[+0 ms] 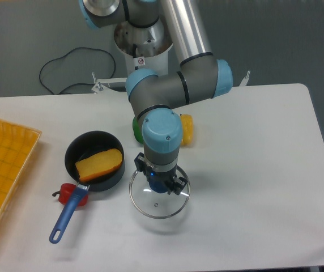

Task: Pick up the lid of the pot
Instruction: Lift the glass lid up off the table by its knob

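Grasping: the tool (160, 182) is closed around the blue knob (158, 186) of the pot lid (157, 205), one finger at each side of it.
Pot lid: clear, with a thin metal rim, directly below the tool, near the middle of the view and to the right of the pan; its rim is off the table (264, 170).
Arm: the blue-grey arm (161, 127) reaches in from the top of the view, bending down to the tool.
Pan: a round black pan (91, 140), left of the lid and apart from it, with an orange-yellow piece (98, 165) lying inside.
Handle: the pan's blue handle (67, 217) points toward the lower left.
Pepper: a red pepper (66, 193), just beside the pan, partly covered by the handle.
Behind the arm: a yellow object (187, 130) and a green one (137, 130), both partly hidden.
Left edge: a yellow crate (6, 164).
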Controlling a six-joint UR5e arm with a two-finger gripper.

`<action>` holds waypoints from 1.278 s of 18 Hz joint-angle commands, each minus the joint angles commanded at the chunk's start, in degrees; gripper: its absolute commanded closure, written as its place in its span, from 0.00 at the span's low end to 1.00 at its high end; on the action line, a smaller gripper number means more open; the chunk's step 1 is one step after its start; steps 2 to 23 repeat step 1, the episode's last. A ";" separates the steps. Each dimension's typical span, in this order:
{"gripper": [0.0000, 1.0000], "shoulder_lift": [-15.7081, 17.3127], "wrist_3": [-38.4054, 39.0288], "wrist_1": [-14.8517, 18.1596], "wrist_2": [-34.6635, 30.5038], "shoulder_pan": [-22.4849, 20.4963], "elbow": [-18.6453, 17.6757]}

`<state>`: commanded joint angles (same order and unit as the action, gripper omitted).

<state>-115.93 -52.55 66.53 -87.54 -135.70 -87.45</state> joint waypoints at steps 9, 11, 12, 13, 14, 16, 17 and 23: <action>0.44 0.26 -0.44 0.00 0.09 -0.09 -0.18; 0.44 0.26 -0.44 0.00 0.09 -0.09 -0.18; 0.44 0.26 -0.44 0.00 0.09 -0.09 -0.18; 0.44 0.26 -0.44 0.00 0.09 -0.09 -0.18; 0.44 0.26 -0.44 0.00 0.09 -0.09 -0.18; 0.44 0.26 -0.44 0.00 0.09 -0.09 -0.18; 0.44 0.26 -0.44 0.00 0.09 -0.09 -0.18; 0.44 0.26 -0.44 0.00 0.09 -0.09 -0.18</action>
